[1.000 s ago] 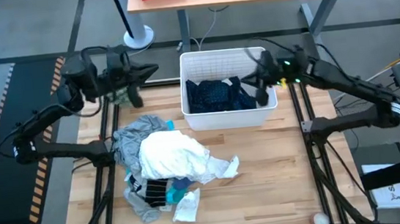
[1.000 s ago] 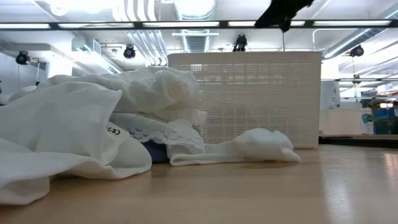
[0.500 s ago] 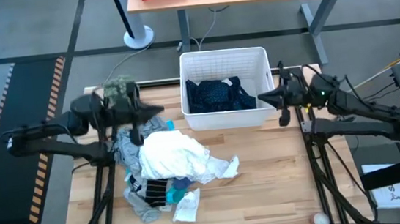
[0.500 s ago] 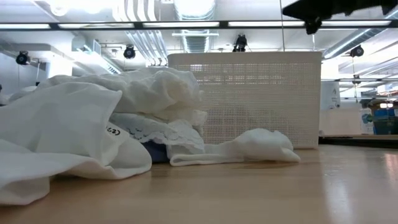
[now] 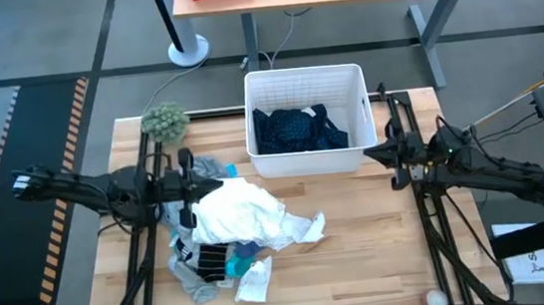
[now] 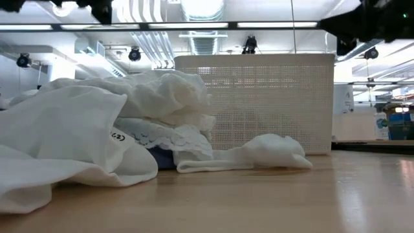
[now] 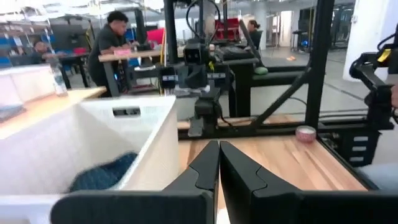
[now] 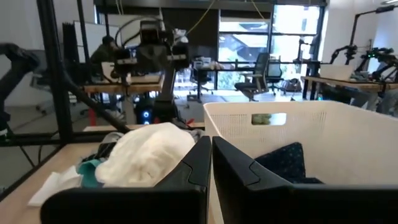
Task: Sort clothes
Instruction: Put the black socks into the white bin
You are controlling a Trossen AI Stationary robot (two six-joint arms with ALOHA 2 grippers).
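Observation:
The clothes lie in a pile on the table's left half: a white garment (image 5: 233,211) on top, a grey one (image 5: 189,172) behind it, a turquoise piece (image 5: 244,266) and small white socks (image 5: 306,228) at the near side. A dotted navy garment (image 5: 295,130) lies inside the white bin (image 5: 302,81). My left gripper (image 5: 217,182) is shut and points level toward the table's right, above the pile's far edge. My right gripper (image 5: 370,152) is shut and points level toward the left, beside the bin's near right corner. Both wrist views show shut fingers, the left (image 7: 217,149) and the right (image 8: 210,144).
A fuzzy green ball (image 5: 164,121) sits at the far left of the table. A roll of tape (image 5: 434,300) lies at the near right corner. The bin's perforated wall (image 6: 259,103) stands behind the clothes. People sit at desks in the room beyond.
Both arms have come down and moved toward the table's near edge, both grippers staying shut. My left gripper went from beside the bin's far left corner toward the near edge, to above the pile. My right gripper left the bin's right rim, sank and tipped to level.

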